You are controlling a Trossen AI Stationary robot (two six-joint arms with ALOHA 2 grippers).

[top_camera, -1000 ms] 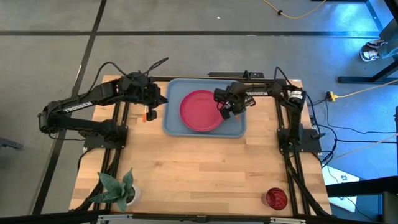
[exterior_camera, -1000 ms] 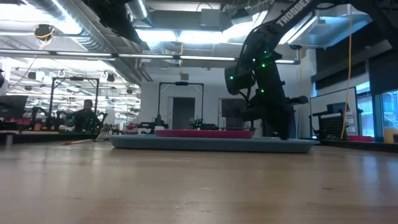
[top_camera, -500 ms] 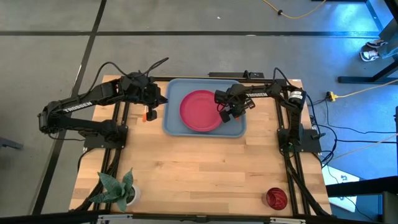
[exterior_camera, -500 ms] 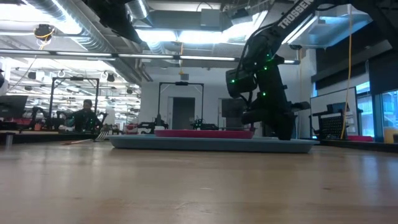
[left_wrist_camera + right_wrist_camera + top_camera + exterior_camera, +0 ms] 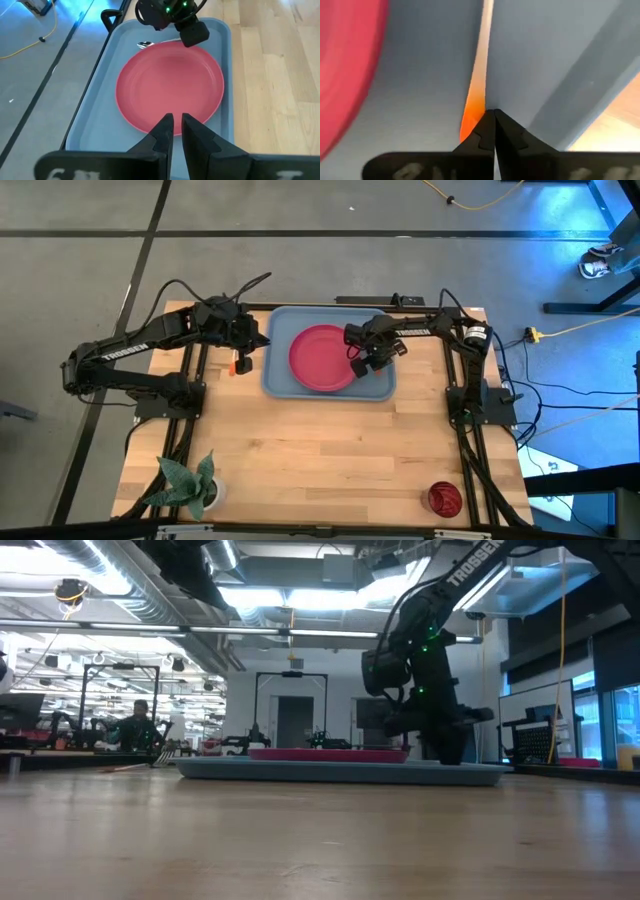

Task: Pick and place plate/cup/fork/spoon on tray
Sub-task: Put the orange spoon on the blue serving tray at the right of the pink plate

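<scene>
The light-blue tray (image 5: 380,385) lies at the table's far middle, with the pinkish-red plate (image 5: 322,360) flat on its floor. My right gripper (image 5: 364,358) is low over the tray's right part, beside the plate, shut and empty by the spoon's orange handle. The spoon's silver head (image 5: 145,44) shows by the plate's rim. My left gripper (image 5: 245,340) hovers off the tray's left edge, its fingers nearly together and empty (image 5: 177,124). The fork's orange handle (image 5: 240,366) lies on the table just below it. The dark-red cup (image 5: 444,498) stands at the near right corner. My right gripper has the spoon's orange handle (image 5: 474,107) beside its two shut fingertips. The fingers slant down from the table's right side. The handle runs on ahead of them along the tray floor (image 5: 530,55), beside the plate (image 5: 345,65). The spoon rests on the tray.
A white pot with a green plant (image 5: 190,485) stands at the near left corner. Bare wood lies between the tray and the near edge (image 5: 330,460). A person (image 5: 138,725) shows far back in the room.
My right gripper has shifted a little over the tray's right part, ending slightly nearer the plate, and has stayed low and shut by the spoon's handle.
</scene>
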